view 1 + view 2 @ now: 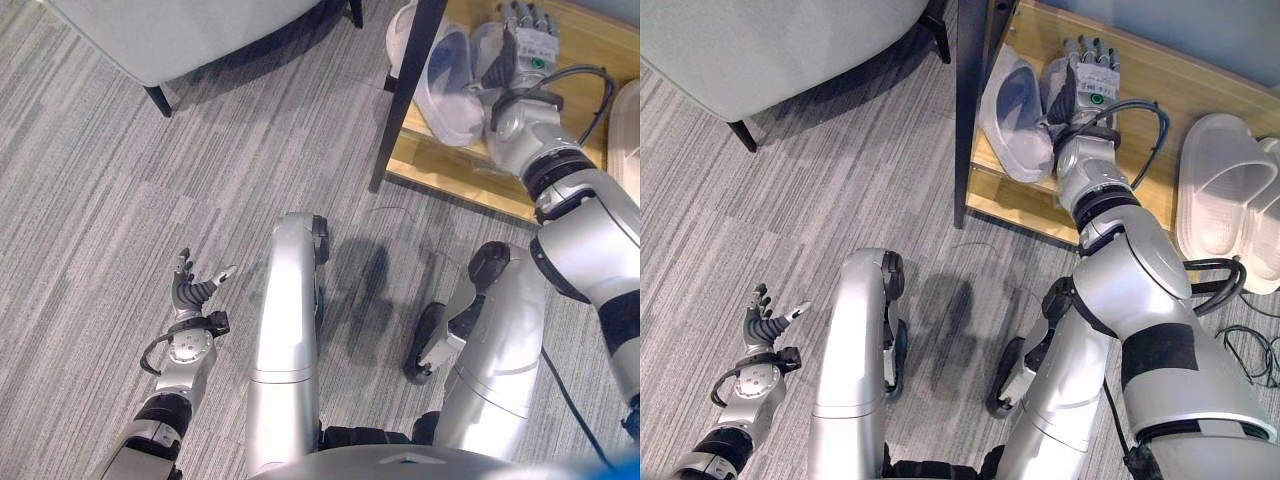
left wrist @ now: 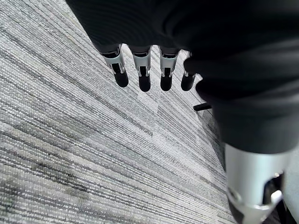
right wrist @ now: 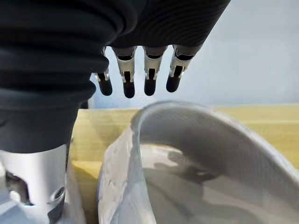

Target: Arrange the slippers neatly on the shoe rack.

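- Right eye view shows a big grey carpet floor [image 1: 790,230] with a pale armchair [image 1: 760,50] at the far left.
- At the far right stands the wooden shoe rack [image 1: 1200,90], with a dark post [image 1: 972,110] at its left corner.
- On the rack's right side lies a pair of pale slippers [image 1: 1230,195], side by side and tidy.
- On the rack's left side, next to the post, are two more white slippers [image 1: 1015,115]. They lie flat, side by side.
- The long way of these two runs from near to far, about the same way the right arm points.
- The right hand [image 1: 1087,85] is right over this pair, on their right side. Its fingers [image 3: 126,77] are straight and apart, reaching past the curved strap of one slipper. I think it touches or almost touches that slipper, but it does not grip it.
- The right hand is much nearer to this pair.
- The left hand [image 1: 192,290] hangs over the carpet at the near left, far from the rack. Its fingers are loose and spread, with nothing in them.
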### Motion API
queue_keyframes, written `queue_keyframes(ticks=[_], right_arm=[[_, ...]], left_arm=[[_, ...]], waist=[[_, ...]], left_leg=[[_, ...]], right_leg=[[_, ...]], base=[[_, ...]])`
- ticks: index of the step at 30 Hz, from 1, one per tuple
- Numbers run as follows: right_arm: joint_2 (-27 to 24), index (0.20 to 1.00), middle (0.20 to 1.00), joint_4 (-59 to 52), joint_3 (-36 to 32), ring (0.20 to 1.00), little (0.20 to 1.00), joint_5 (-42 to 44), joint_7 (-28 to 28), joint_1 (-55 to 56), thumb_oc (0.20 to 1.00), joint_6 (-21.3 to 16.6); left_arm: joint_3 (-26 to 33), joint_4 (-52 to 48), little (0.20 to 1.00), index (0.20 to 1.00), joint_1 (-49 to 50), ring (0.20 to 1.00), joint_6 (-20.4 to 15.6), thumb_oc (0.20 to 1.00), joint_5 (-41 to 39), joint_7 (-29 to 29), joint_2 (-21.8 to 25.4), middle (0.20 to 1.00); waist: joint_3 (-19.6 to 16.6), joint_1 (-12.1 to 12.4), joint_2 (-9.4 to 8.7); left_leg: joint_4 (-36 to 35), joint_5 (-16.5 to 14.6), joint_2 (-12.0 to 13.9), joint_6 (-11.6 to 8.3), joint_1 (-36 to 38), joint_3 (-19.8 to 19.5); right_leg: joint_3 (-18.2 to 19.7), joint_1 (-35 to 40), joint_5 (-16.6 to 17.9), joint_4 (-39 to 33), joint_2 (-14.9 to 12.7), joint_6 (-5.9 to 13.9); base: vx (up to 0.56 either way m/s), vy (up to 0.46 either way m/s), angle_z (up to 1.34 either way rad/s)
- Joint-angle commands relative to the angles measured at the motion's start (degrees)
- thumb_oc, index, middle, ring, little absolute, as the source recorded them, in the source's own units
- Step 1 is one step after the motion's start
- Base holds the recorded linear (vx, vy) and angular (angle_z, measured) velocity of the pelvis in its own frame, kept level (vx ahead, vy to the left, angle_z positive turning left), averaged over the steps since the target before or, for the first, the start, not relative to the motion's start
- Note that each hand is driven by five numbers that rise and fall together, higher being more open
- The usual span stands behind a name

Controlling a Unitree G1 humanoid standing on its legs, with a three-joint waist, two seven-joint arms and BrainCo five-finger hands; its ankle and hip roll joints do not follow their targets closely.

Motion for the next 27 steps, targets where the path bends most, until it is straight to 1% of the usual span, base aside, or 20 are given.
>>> queue_keyframes(ticks=[1, 4, 6, 7, 10, 12, 14, 16, 18, 19, 22, 23, 27], right_arm=[[-3.8, 1.000, 1.000, -3.8, -2.3, 1.000, 1.000, 1.0, -4.7, -5.0, 1.000, -1.4], [-4.6, 1.000, 1.000, -8.5, -4.5, 1.000, 1.000, 4.8, -5.3, -3.6, 1.000, -4.2], [-5.0, 1.000, 1.000, -12.4, -6.5, 1.000, 1.000, 8.9, -4.8, -2.5, 1.000, -5.8], [-4.9, 1.000, 1.000, -14.1, -8.1, 1.000, 1.000, 11.7, -4.6, -1.8, 1.000, -6.4], [-5.8, 1.000, 1.000, -17.7, -11.7, 1.000, 1.000, 16.3, -5.2, 0.9, 1.000, -7.7], [-6.2, 1.000, 1.000, -18.8, -12.6, 1.000, 1.000, 16.9, -5.5, 1.5, 1.000, -7.6], [-7.8, 1.000, 1.000, -23.2, -16.1, 1.000, 1.000, 18.0, -7.2, 6.1, 1.000, -7.9], [-9.1, 1.000, 1.000, -30.3, -20.9, 1.000, 1.000, 19.0, -9.1, 11.8, 1.000, -8.6], [-9.2, 1.000, 1.000, -32.4, -22.3, 1.000, 1.000, 19.3, -9.5, 13.7, 1.000, -8.7], [-8.8, 1.000, 1.000, -37.6, -27.0, 1.000, 1.000, 22.0, -10.2, 19.0, 1.000, -9.7], [-8.0, 1.000, 1.000, -40.5, -29.5, 1.000, 1.000, 24.2, -9.8, 23.1, 1.000, -10.3], [-7.1, 1.000, 1.000, -42.9, -30.9, 1.000, 1.000, 25.9, -9.2, 25.7, 1.000, -11.1], [-5.2, 1.000, 1.000, -47.0, -32.5, 1.000, 1.000, 27.1, -7.5, 31.1, 1.000, -12.1]], left_arm=[[-1.7, -3.1, 1.000, 1.000, 1.5, 1.000, -2.7, 1.000, 1.1, 1.7, 1.2, 1.000], [-1.9, -2.8, 1.000, 1.000, 1.5, 1.000, -2.7, 1.000, 1.5, 1.5, 1.0, 1.000], [-2.0, -2.9, 1.000, 1.000, 1.8, 1.000, -2.7, 1.000, 1.5, 1.2, 1.1, 1.000], [-2.0, -2.8, 1.000, 1.000, 1.9, 1.000, -2.6, 1.000, 1.5, 1.1, 0.9, 1.000], [-1.9, -2.5, 1.000, 1.000, 1.8, 1.000, -2.5, 1.000, 1.5, 0.9, 0.6, 1.000], [-1.8, -2.5, 1.000, 1.000, 1.7, 1.000, -2.4, 1.000, 1.4, 1.0, 0.5, 1.000], [-1.3, -2.2, 1.000, 1.000, 1.6, 1.000, -2.2, 1.000, 1.3, 1.3, -0.2, 1.000], [-1.0, -1.9, 1.000, 1.000, 1.8, 1.000, -1.8, 1.000, 1.8, 1.2, -0.8, 1.000], [-0.8, -1.8, 1.000, 1.000, 1.9, 1.000, -1.6, 1.000, 1.7, 1.2, -1.0, 1.000], [-0.3, -1.7, 1.000, 1.000, 1.6, 1.000, -1.2, 1.000, 1.8, 1.3, -1.4, 1.000], [0.1, -1.7, 1.000, 1.000, 1.3, 1.000, -0.9, 1.000, 1.8, 1.2, -1.6, 1.000], [0.6, -1.7, 1.000, 1.000, 1.0, 1.000, -0.7, 1.000, 1.6, 1.1, -1.7, 1.000], [1.3, -1.6, 1.000, 1.000, 0.0, 1.000, -0.4, 1.000, 1.8, 0.7, -1.9, 1.000]], waist=[[-1.4, 2.2, -0.06], [-1.4, 2.1, 0.13], [-1.5, 2.0, 0.13], [-1.4, 1.8, 0.10], [-1.2, 1.4, -0.04], [-1.2, 1.3, -0.13], [-0.8, 0.7, -0.25], [-0.7, 0.0, -0.41], [-0.7, -0.1, -0.46], [-0.4, -0.7, -0.54], [-0.1, -1.1, -0.73], [-0.1, -1.4, -0.77], [-0.1, -1.8, -1.04]], left_leg=[[-2.1, 2.1, -2.6, -5.66, 0.6, -11.6], [-2.1, 2.2, -2.6, -5.61, 0.6, -11.5], [-2.2, 2.3, -2.6, -5.56, 0.6, -11.5], [-2.1, 2.4, -2.6, -5.52, 0.6, -11.5], [-2.2, 2.6, -2.6, -5.41, 0.6, -11.4], [-2.2, 2.6, -2.6, -5.37, 0.6, -11.4], [-2.2, 2.6, -2.5, -5.26, 0.6, -11.3], [-2.3, 2.5, -2.5, -5.19, 0.6, -11.1], [-2.3, 2.5, -2.5, -5.16, 0.6, -11.0], [-2.2, 2.5, -2.5, -5.09, 0.6, -10.9], [-2.3, 2.6, -2.4, -4.99, 0.6, -10.8], [-2.6, 2.6, -2.4, -4.97, 0.6, -10.7], [-2.6, 2.7, -2.6, -4.89, 0.6, -10.7]], right_leg=[[9.3, 0.9, 6.2, -0.4, -1.6, 2.01], [9.4, 0.9, 6.4, -0.3, -1.6, 2.11], [9.6, 0.9, 6.5, -0.3, -1.5, 2.21], [9.7, 1.0, 6.6, -0.2, -1.4, 2.19], [9.7, 1.3, 6.8, -0.2, -1.3, 2.23], [9.8, 1.2, 6.8, -0.2, -1.2, 2.23], [9.8, 1.4, 6.9, -0.3, -1.1, 2.26], [9.8, 1.6, 6.9, -0.3, -0.9, 2.28], [9.8, 1.6, 6.9, -0.3, -0.8, 2.28], [9.9, 1.5, 6.9, -0.2, -0.7, 2.27], [9.9, 1.4, 6.9, -0.2, -0.6, 2.20], [9.8, 1.4, 6.9, -0.3, -0.6, 2.25], [9.7, 1.7, 6.9, -0.4, -0.5, 2.42]], base=[[0.00, 0.000, 0.00], [0.00, 0.000, 0.00], [0.00, 0.000, 0.00], [0.00, 0.000, 0.00], [0.00, 0.000, 0.00], [0.00, 0.000, 0.00], [0.00, 0.000, 0.00], [0.00, 0.000, -0.04], [0.00, -0.004, -0.04], [0.00, 0.000, 0.00], [0.00, 0.000, 0.00], [0.00, 0.000, 0.00], [0.00, 0.000, 0.00]])
